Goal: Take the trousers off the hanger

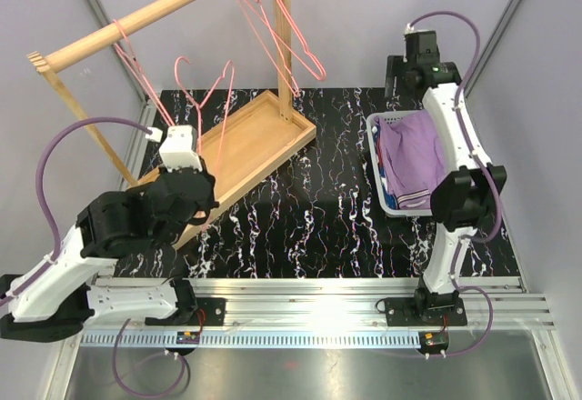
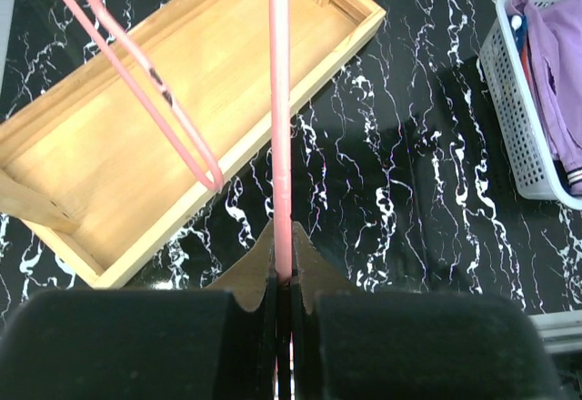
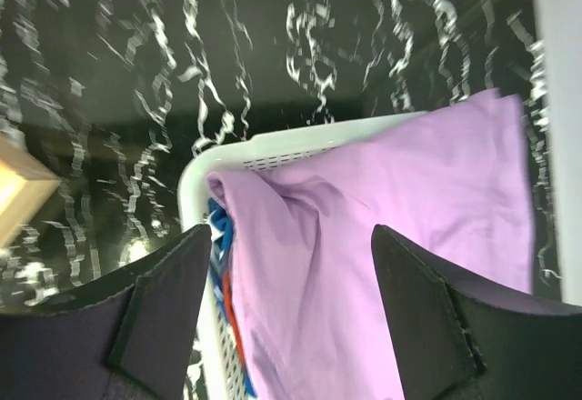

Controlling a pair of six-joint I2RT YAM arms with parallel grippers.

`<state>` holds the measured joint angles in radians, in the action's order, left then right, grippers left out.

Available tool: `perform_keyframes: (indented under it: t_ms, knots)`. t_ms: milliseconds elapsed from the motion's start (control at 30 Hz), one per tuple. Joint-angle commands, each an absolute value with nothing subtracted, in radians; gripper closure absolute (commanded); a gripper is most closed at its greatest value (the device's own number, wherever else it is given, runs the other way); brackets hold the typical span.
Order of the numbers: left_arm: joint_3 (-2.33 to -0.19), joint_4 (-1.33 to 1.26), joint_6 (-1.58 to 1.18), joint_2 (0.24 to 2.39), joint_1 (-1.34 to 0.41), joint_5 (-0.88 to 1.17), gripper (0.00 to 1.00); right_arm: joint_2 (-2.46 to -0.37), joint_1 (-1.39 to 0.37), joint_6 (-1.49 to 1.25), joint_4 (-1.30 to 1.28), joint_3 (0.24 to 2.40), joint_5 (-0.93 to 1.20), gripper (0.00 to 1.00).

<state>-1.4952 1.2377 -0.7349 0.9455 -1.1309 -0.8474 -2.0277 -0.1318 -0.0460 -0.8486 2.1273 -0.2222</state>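
Top view. Left fingers (image 1: 205, 182) raised over the near end of the wooden tray (image 1: 264, 132), meeting the lower wire of a pink hanger (image 1: 216, 100). Beyond and above them, a wooden rail (image 1: 136, 20) with more pink wire hangers hooked on. Right fingers (image 1: 397, 77) far across the black marbled desk (image 1: 309, 209), at the far end of a white basket (image 1: 375, 159). Lilac shorts (image 1: 414, 155) lying in that basket, just nearer than the right fingers; a strip of dark blue shorts (image 1: 384, 175) tucked beneath, against the basket's left wall.

Left wrist view. Left fingers (image 2: 283, 277) clenched flat on the pink hanger (image 2: 280, 127), its wire running straight ahead from the tips. Left of them, another pink wire loop (image 2: 155, 100) hanging over the tray. Ahead and far to the right, the basket with lilac cloth inside.

Right wrist view. Right fingers (image 3: 291, 309) released, spread wide, touching nothing. Directly between and below them, the lilac shorts, draped over the basket rim. By the left finger, a sliver of blue and red cloth under the lilac.
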Motion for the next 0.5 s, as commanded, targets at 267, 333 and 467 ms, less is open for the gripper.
perform_keyframes:
  t_ms: [267,333,467]
  knots:
    - [-1.848,1.287,-0.63,1.199,-1.124,-1.008,1.0,-1.486,-0.112,-0.133,-0.691,1.774,0.046,0.01]
    - [-1.92,1.33,-0.637,1.248,-1.114,-1.038,1.0,-1.402,-0.112,-0.149,-0.657,1.667,0.139,0.01]
    - [-2.099,1.437,-0.672,1.371,-1.083,-1.072,1.0,-1.176,-0.112,-0.189,-0.592,1.511,0.228,0.01]
